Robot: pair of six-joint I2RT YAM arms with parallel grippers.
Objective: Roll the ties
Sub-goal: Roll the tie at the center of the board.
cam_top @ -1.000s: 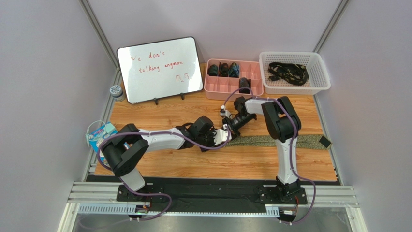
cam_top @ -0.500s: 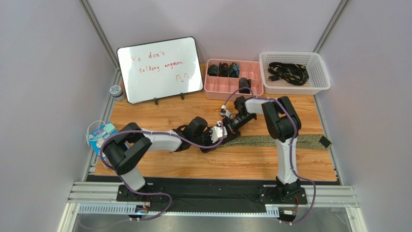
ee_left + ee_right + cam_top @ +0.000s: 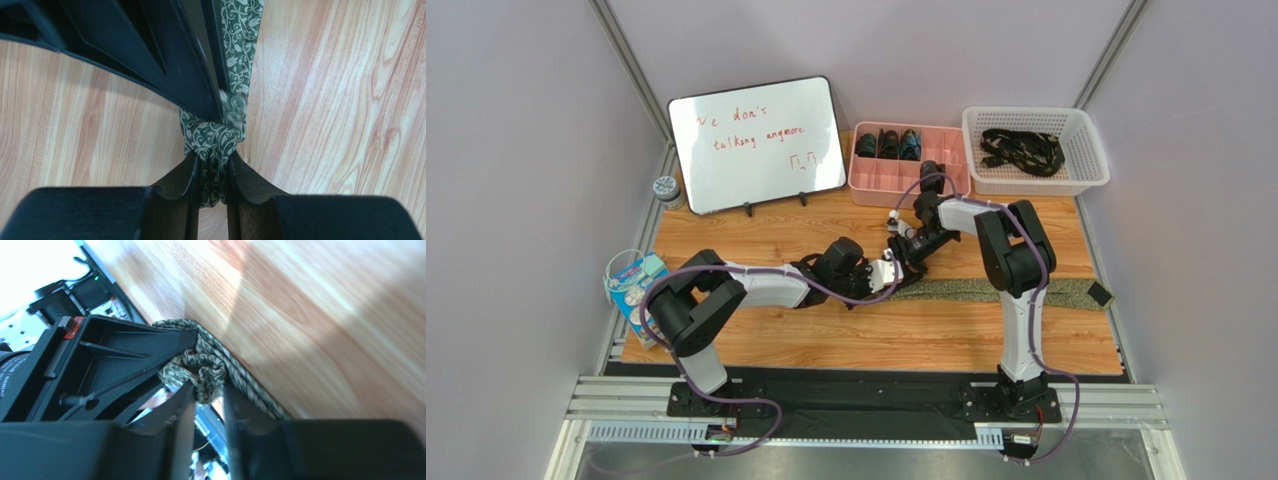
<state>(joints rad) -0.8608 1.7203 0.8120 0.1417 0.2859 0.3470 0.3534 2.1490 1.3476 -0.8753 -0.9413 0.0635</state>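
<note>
An olive-green tie [image 3: 996, 291] lies along the wooden table, its black end [image 3: 1098, 293] at the right. Its left end is bunched into a wad where both grippers meet. In the left wrist view the fabric [image 3: 212, 140] shows a pale vine pattern. My left gripper [image 3: 214, 162] [image 3: 888, 272] is shut on that wad. My right gripper [image 3: 205, 390] [image 3: 904, 252] faces it from the far side. Its fingers stand slightly apart, with a fold of the tie [image 3: 197, 367] at their tips.
A pink divided tray [image 3: 911, 190] at the back holds rolled ties [image 3: 886, 145]. A white basket [image 3: 1036, 113] at the back right holds black patterned ties [image 3: 1023, 148]. A whiteboard [image 3: 756, 140] stands back left, with a small jar [image 3: 666, 188] and a blue packet [image 3: 634, 275] at the left edge.
My left gripper has closed on the tie's bunched end. My right gripper's jaws have parted and its wrist has shifted slightly toward the back.
</note>
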